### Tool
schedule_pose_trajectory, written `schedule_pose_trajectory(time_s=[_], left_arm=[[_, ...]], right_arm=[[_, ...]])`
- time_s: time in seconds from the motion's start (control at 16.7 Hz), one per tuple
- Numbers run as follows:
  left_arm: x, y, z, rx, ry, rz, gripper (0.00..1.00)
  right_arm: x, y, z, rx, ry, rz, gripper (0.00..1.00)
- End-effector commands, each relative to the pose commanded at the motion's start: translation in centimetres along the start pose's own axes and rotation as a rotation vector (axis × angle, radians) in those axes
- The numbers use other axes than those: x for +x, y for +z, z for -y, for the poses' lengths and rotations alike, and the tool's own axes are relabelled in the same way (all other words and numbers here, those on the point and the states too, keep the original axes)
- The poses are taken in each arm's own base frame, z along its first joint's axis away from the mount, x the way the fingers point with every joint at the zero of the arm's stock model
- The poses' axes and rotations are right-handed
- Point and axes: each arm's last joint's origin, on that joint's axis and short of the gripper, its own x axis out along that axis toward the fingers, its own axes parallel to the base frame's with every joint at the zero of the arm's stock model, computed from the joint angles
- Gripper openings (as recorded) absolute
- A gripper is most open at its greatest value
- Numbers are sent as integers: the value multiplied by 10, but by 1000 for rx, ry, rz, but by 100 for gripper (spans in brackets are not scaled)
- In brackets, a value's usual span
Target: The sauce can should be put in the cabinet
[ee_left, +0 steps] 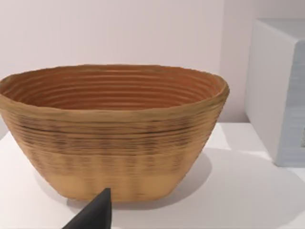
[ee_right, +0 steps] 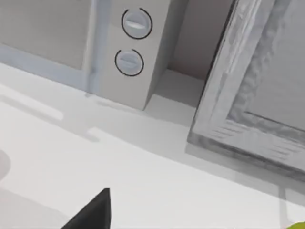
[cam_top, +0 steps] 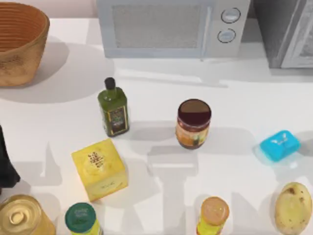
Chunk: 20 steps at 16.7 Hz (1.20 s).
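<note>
Both AgileX arms sit at the margins, little of either showing.

A dark part of the left arm (cam_top: 6, 164) juts in at the table's left edge in the top view. Each wrist view shows one black pointed fingertip (ee_left: 93, 214) (ee_right: 90, 212), probably that arm's own gripper, touching nothing.

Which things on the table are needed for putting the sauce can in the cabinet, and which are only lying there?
Needed: sauce can; cabinet.

Only lying there: microwave, basket, olive bottle, yellow box, blue soap, potato, gold-topped tin, green-capped jar, orange-capped bottle.
</note>
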Motion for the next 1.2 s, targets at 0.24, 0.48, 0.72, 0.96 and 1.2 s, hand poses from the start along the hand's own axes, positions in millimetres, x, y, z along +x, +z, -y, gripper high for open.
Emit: schedule_pose_trajectory(time_s=[0.24, 0.48, 0.72, 0.96, 1.2], left_arm=[[0, 0, 0, 0, 0, 0, 100], [0, 0, 0, 0, 0, 0, 100], [0, 0, 0, 0, 0, 0, 100], [0, 0, 0, 0, 0, 0, 100], [0, 0, 0, 0, 0, 0, 100]], right_arm=[[43, 36, 2, -181, 279, -159, 100], [117, 51, -6, -325, 614, -270, 100], [196, 34, -27, -395, 927, -311, 100], [251, 4, -50, -410, 1143, -299, 100], [274, -13, -62, -410, 1233, -274, 100]])
